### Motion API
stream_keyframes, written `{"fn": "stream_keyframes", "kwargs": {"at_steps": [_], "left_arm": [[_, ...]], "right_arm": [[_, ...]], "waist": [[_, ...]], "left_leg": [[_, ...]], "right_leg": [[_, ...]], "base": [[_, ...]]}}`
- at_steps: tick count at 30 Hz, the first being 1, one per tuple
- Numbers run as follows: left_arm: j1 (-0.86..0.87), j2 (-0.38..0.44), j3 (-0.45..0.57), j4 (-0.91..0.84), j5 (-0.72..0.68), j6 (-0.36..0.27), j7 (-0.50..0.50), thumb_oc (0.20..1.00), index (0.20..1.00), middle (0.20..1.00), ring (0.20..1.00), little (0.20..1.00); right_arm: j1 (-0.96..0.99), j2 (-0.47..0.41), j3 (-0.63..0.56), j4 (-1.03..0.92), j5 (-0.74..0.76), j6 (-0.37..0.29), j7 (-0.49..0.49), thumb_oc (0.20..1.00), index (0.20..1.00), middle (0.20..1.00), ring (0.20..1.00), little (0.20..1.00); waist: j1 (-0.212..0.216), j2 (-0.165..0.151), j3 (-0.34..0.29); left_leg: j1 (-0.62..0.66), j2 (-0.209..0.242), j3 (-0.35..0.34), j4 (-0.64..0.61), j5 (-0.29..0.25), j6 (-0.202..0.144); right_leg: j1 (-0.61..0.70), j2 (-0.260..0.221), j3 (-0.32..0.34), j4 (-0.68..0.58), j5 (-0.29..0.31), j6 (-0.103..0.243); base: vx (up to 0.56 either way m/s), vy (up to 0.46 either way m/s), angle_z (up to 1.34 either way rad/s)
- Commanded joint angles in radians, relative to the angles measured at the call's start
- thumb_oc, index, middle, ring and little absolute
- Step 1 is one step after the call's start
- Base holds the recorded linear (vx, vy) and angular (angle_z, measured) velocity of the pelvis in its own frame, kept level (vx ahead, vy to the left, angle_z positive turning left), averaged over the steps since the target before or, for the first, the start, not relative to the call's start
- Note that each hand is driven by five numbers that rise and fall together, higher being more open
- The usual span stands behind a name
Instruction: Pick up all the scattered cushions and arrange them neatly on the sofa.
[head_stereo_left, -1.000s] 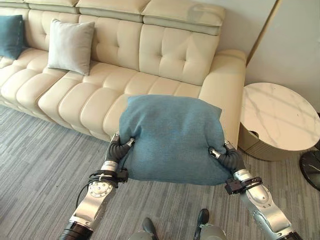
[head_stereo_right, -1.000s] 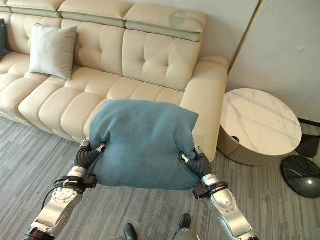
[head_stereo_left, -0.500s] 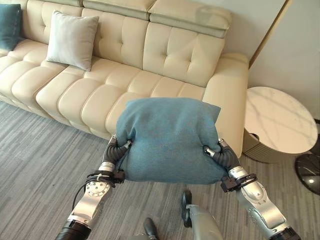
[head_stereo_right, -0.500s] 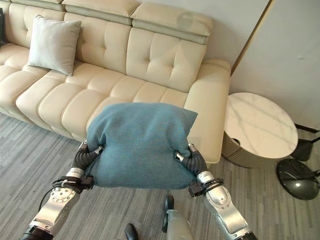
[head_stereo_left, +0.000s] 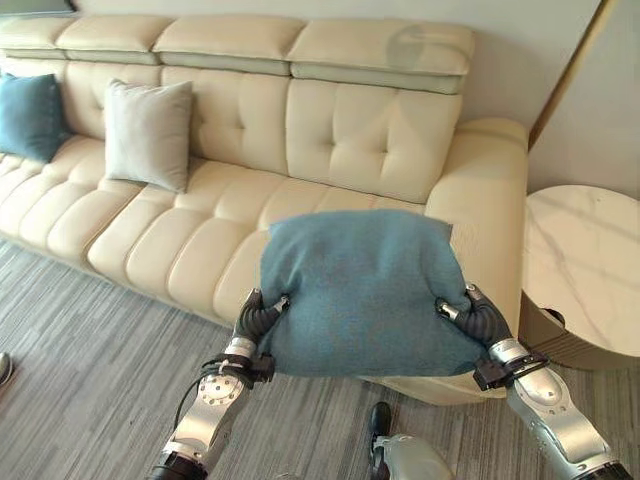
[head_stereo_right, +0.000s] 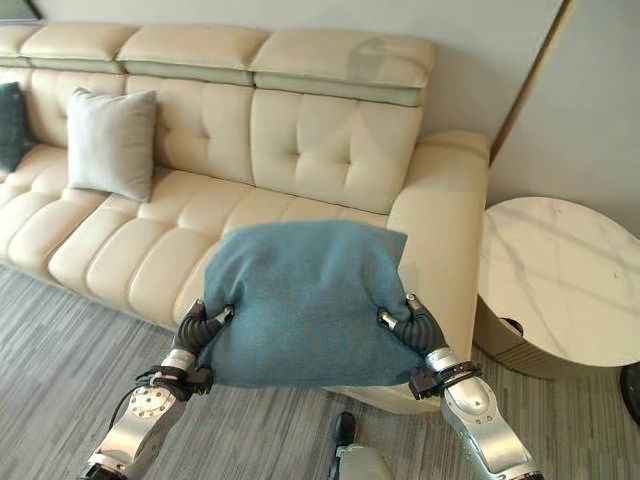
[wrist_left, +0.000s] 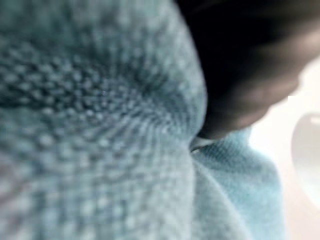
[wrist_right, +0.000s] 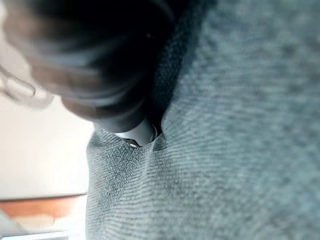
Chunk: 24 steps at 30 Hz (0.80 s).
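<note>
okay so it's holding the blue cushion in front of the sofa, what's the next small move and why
Probably carry the blue knitted cushion forward over the cream leather sofa's bare right-hand seat. The left hand and right hand grip its sides, and it hangs at the seat's front edge, not resting on it.

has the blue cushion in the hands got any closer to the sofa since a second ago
Yes. The blue cushion now overlaps the sofa seat's front edge and armrest; before, it hung mostly over the carpet. The camera shifted too, so the robot probably stepped forward.
</note>
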Motion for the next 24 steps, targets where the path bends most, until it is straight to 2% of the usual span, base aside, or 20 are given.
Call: {"fn": "stream_keyframes", "kwargs": {"at_steps": [1,2,4,5,6,8,9,13,17,18,19,20,23,24], "left_arm": [[-0.039,0.013,-0.051,-0.132,0.019,-0.097,-0.070,0.200,0.200,0.200,0.200,0.200],[-0.021,0.021,-0.039,-0.145,0.021,-0.092,-0.071,0.200,0.200,0.200,0.200,0.200],[-0.021,0.021,-0.039,-0.145,0.021,-0.092,-0.071,0.200,0.200,0.200,0.200,0.200],[-0.017,0.024,-0.028,-0.149,0.017,-0.090,-0.050,0.200,0.200,0.200,0.200,0.200],[-0.018,0.024,-0.028,-0.149,0.018,-0.090,-0.049,0.200,0.200,0.200,0.200,0.200],[-0.027,0.020,-0.028,-0.147,0.011,-0.097,-0.031,0.200,0.200,0.200,0.200,0.200],[-0.033,0.010,-0.029,-0.139,0.005,-0.105,-0.026,0.200,0.200,0.200,0.200,0.200],[-0.030,0.024,-0.028,-0.137,-0.002,-0.112,-0.039,0.200,0.200,0.200,0.200,0.200],[-0.044,0.043,-0.021,-0.118,0.008,-0.113,-0.029,0.200,0.200,0.200,0.200,0.200],[-0.042,0.047,-0.016,-0.118,0.008,-0.115,-0.027,0.200,0.200,0.200,0.200,0.200],[-0.038,0.051,-0.007,-0.117,0.010,-0.117,-0.019,0.200,0.200,0.200,0.200,0.200],[-0.036,0.052,-0.007,-0.116,0.009,-0.115,-0.022,0.200,0.200,0.200,0.200,0.200],[-0.021,0.053,-0.001,-0.114,0.011,-0.115,-0.032,0.200,0.200,0.200,0.200,0.200],[-0.019,0.052,0.004,-0.108,0.009,-0.118,-0.031,0.200,0.200,0.200,0.200,0.200]], "right_arm": [[-0.053,0.068,0.035,-0.120,0.023,-0.114,0.043,0.200,0.200,0.200,0.200,0.200],[-0.044,0.076,0.034,-0.114,0.014,-0.113,0.039,0.200,0.200,0.200,0.200,0.200],[-0.043,0.076,0.034,-0.114,0.014,-0.113,0.039,0.200,0.200,0.200,0.200,0.200],[-0.040,0.084,0.034,-0.107,0.008,-0.113,0.030,0.200,0.200,0.200,0.200,0.200],[-0.040,0.084,0.034,-0.107,0.008,-0.113,0.030,0.200,0.200,0.200,0.200,0.200],[-0.038,0.087,0.029,-0.106,0.007,-0.113,0.022,0.200,0.200,0.200,0.200,0.200],[-0.038,0.085,0.019,-0.106,0.006,-0.115,0.022,0.200,0.200,0.200,0.200,0.200],[-0.061,0.099,0.027,-0.109,0.002,-0.109,0.031,0.200,0.200,0.200,0.200,0.200],[-0.113,0.121,0.053,-0.104,-0.014,-0.108,0.028,0.200,0.200,0.200,0.200,0.200],[-0.130,0.129,0.066,-0.101,-0.016,-0.109,0.028,0.200,0.200,0.200,0.200,0.200],[-0.141,0.142,0.078,-0.095,-0.014,-0.113,0.025,0.200,0.200,0.200,0.200,0.200],[-0.147,0.152,0.088,-0.095,-0.011,-0.111,0.028,0.200,0.200,0.200,0.200,0.200],[-0.149,0.157,0.101,-0.092,-0.015,-0.107,0.039,0.200,0.200,0.200,0.200,0.200],[-0.163,0.159,0.117,-0.084,-0.007,-0.111,0.043,0.200,0.200,0.200,0.200,0.200]], "waist": [[0.015,-0.079,-0.070],[0.030,-0.088,-0.076],[0.030,-0.088,-0.076],[0.052,-0.088,-0.075],[0.053,-0.088,-0.077],[0.061,-0.082,-0.074],[0.055,-0.059,-0.078],[0.059,-0.061,-0.093],[0.060,-0.062,-0.081],[0.064,-0.058,-0.077],[0.073,-0.054,-0.075],[0.077,-0.048,-0.080],[0.072,-0.046,-0.082],[0.073,-0.036,-0.082]], "left_leg": [[-0.041,-0.034,-0.016,0.028,-0.003,0.075],[-0.066,0.014,-0.047,-0.025,0.058,0.066],[-0.064,0.013,-0.046,-0.027,0.059,0.066],[-0.111,0.069,-0.118,-0.114,0.167,0.046],[-0.114,0.068,-0.118,-0.119,0.173,0.046],[-0.137,0.092,-0.176,-0.164,0.218,0.030],[-0.123,0.082,-0.205,-0.175,0.193,0.026],[-0.099,0.032,-0.155,-0.130,0.136,0.063],[-0.071,-0.019,-0.081,-0.112,0.084,0.125],[-0.064,-0.023,-0.060,-0.117,0.081,0.135],[-0.050,-0.029,-0.036,-0.123,0.070,0.143],[-0.043,-0.034,-0.026,-0.133,0.072,0.144],[-0.009,-0.057,-0.023,-0.162,0.070,0.145],[0.011,-0.067,-0.020,-0.186,0.061,0.145]], "right_leg": [[-0.007,-0.064,0.078,0.040,-0.090,0.182],[0.020,-0.058,0.116,0.048,-0.113,0.181],[0.021,-0.058,0.117,0.048,-0.113,0.181],[0.047,-0.047,0.161,0.077,-0.148,0.179],[0.042,-0.047,0.161,0.077,-0.146,0.178],[0.055,-0.040,0.198,0.101,-0.172,0.175],[0.079,-0.046,0.241,0.125,-0.204,0.189],[0.074,-0.106,0.306,0.169,-0.195,0.220],[-0.016,-0.148,0.352,0.319,-0.129,0.254],[-0.040,-0.157,0.334,0.360,-0.112,0.258],[-0.059,-0.177,0.289,0.391,-0.103,0.260],[-0.071,-0.177,0.257,0.389,-0.098,0.255],[-0.086,-0.149,0.226,0.348,-0.107,0.249],[-0.141,-0.125,0.182,0.302,-0.105,0.234]], "base": [[0.29,0.056,-1.00],[0.26,0.054,-0.93],[0.23,0.082,-0.77],[0.25,0.116,-0.70],[0.34,0.167,-0.46],[0.34,0.245,-0.43],[0.49,0.417,-0.97],[0.32,0.338,-0.80],[0.16,0.258,-0.68],[0.09,0.210,-0.63],[0.11,0.184,-0.53],[0.14,0.152,-0.43],[0.12,0.056,-0.56],[0.20,0.025,-0.45]]}}
